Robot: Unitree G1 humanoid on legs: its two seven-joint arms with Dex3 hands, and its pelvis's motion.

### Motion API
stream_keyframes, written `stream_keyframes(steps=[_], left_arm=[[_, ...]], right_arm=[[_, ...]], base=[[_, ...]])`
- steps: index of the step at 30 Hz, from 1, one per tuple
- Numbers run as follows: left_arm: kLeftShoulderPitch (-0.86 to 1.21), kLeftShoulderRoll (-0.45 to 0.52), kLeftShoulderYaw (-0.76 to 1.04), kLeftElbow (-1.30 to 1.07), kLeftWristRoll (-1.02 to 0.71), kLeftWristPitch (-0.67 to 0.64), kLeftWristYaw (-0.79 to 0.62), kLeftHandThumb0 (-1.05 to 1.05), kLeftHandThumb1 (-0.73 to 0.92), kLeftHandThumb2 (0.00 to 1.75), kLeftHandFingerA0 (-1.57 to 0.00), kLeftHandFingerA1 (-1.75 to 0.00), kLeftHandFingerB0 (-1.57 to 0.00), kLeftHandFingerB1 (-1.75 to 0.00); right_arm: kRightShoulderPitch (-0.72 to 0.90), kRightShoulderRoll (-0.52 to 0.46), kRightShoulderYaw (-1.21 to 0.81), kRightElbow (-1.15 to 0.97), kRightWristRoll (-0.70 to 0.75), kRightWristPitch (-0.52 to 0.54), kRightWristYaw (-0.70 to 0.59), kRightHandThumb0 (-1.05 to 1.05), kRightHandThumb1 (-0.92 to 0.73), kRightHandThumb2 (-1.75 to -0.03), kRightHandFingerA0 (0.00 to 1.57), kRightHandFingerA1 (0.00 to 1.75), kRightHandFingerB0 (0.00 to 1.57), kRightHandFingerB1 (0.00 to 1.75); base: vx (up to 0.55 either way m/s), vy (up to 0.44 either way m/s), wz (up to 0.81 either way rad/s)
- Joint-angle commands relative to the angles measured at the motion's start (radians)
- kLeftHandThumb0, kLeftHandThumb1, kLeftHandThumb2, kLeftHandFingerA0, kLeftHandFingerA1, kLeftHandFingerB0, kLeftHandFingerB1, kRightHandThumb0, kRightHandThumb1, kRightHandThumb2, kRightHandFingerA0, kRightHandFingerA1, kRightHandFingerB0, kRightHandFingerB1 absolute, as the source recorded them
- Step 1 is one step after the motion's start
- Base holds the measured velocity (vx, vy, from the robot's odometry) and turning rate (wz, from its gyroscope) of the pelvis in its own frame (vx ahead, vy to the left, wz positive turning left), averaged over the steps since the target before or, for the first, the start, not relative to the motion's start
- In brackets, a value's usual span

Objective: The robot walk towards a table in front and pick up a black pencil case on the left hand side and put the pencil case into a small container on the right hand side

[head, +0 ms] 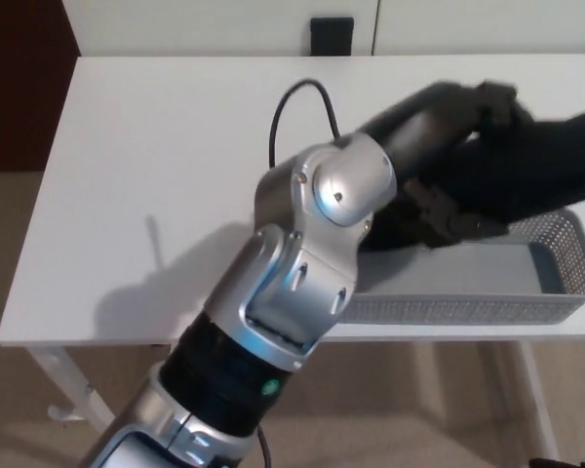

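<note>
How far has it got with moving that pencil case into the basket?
Mostly done, it seems. The robot is at the table, and its left hand appears to hold the black pencil case, which is blurred, just above the grey mesh container on the right. The part of the container floor that shows looks bare. Left to do: lower the case in and let go.

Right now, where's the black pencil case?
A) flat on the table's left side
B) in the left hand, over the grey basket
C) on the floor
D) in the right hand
B: the left hand grips the black pencil case above the grey basket; no right hand shows.
</note>
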Motion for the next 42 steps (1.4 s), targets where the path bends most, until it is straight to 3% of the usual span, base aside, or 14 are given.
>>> stream_keyframes(steps=[1,10,11,12,15,16,17,18,19,21,24,25,26,42], left_arm=[[0.001,-0.116,-0.028,0.063,-0.063,0.141,0.043,-0.21,0.69,0.78,-0.95,-1.46,-0.84,-0.97],[0.015,-0.066,-0.063,0.076,-0.104,0.153,0.075,-0.22,0.71,0.75,-0.93,-1.44,-0.83,-0.97],[0.013,-0.052,-0.067,0.074,-0.104,0.152,0.074,-0.21,0.71,0.76,-0.91,-1.43,-0.82,-0.98],[0.014,-0.037,-0.068,0.07,-0.105,0.146,0.078,-0.21,0.71,0.76,-0.93,-1.43,-0.82,-0.99],[0.017,-0.019,-0.065,0.072,-0.113,0.13,0.088,-0.2,0.7,0.76,-0.92,-1.38,-0.83,-0.91],[0.034,-0.014,-0.066,0.066,-0.109,0.095,0.118,-0.24,0.74,0.62,-1.03,-1.19,-0.8,-0.61],[0.033,-0.001,-0.076,0.057,-0.104,0.095,0.11,-0.58,0.58,0.58,-0.55,-0.62,-0.22,-0.29],[0.02,0.029,-0.106,0.043,-0.089,0.105,0.082,-0.72,0.45,0.82,-0.05,-0.33,-0.07,-0.16],[0.008,0.047,-0.127,0.04,-0.078,0.111,0.066,-0.72,0.45,0.82,-0.05,-0.33,-0.07,-0.16],[0.006,0.083,-0.171,0.022,-0.048,0.101,0.07,-0.82,0.49,0.83,0.0,0.0,0.0,0.0],[0.008,0.111,-0.178,0.004,-0.061,0.084,0.076,-0.81,0.45,0.81,0.0,0.0,0.0,0.0],[0.009,0.121,-0.184,0.0,-0.06,0.077,0.077,-0.81,0.45,0.8,0.0,0.0,0.0,0.0],[0.008,0.132,-0.192,-0.003,-0.056,0.073,0.076,-0.82,0.45,0.81,0.0,0.0,0.0,0.0],[0.05,0.244,-0.246,-0.103,-0.049,0.07,0.055,-0.85,0.49,0.86,0.0,0.0,0.0,0.0]], right_arm=[[-0.002,-0.036,0.015,-0.008,-0.038,0.015,-0.011,-0.54,-0.45,-0.79,0.56,0.59,0.34,0.51],[0.007,-0.054,0.034,-0.032,-0.069,0.027,-0.021,-0.53,-0.45,-0.79,0.56,0.59,0.33,0.51],[0.001,-0.059,0.04,-0.028,-0.076,0.022,-0.021,-0.48,-0.57,-0.56,0.63,0.49,0.39,0.42],[-0.002,-0.058,0.041,-0.026,-0.074,0.024,-0.021,-0.53,-0.46,-0.79,0.55,0.59,0.32,0.51],[-0.004,-0.065,0.05,-0.029,-0.088,0.033,-0.029,-0.54,-0.46,-0.8,0.55,0.58,0.33,0.5],[-0.003,-0.07,0.053,-0.037,-0.096,0.047,-0.033,-0.55,-0.46,-0.8,0.54,0.57,0.33,0.51],[-0.002,-0.07,0.054,-0.04,-0.098,0.051,-0.035,-0.54,-0.46,-0.79,0.55,0.57,0.35,0.51],[-0.001,-0.069,0.056,-0.043,-0.101,0.055,-0.04,-0.54,-0.46,-0.8,0.56,0.58,0.35,0.51],[-0.001,-0.069,0.058,-0.044,-0.104,0.056,-0.043,-0.54,-0.46,-0.8,0.56,0.58,0.35,0.51],[0.002,-0.066,0.058,-0.039,-0.101,0.048,-0.046,-0.53,-0.46,-0.79,0.56,0.58,0.34,0.51],[0.0,-0.066,0.058,-0.041,-0.097,0.05,-0.043,-0.54,-0.46,-0.79,0.56,0.58,0.33,0.51],[-0.002,-0.068,0.059,-0.038,-0.102,0.048,-0.046,-0.48,-0.57,-0.56,0.64,0.47,0.4,0.42],[-0.001,-0.069,0.06,-0.041,-0.105,0.052,-0.046,-0.54,-0.46,-0.79,0.56,0.57,0.36,0.51],[0.006,-0.08,0.084,-0.062,-0.127,0.054,-0.035,-0.53,-0.46,-0.79,0.56,0.57,0.37,0.51]], base=[[0.0,0.0,0.0],[0.0,0.0,0.0],[0.0,0.0,0.0],[0.0,0.0,0.0],[0.0,0.0,0.0],[0.0,0.0,0.0],[0.0,0.0,0.0],[0.0,0.0,0.0],[0.0,0.0,0.0],[0.0,0.0,0.0],[0.0,0.0,0.0],[0.0,0.0,0.0],[0.0,0.0,0.0],[0.0,0.0,0.0]])
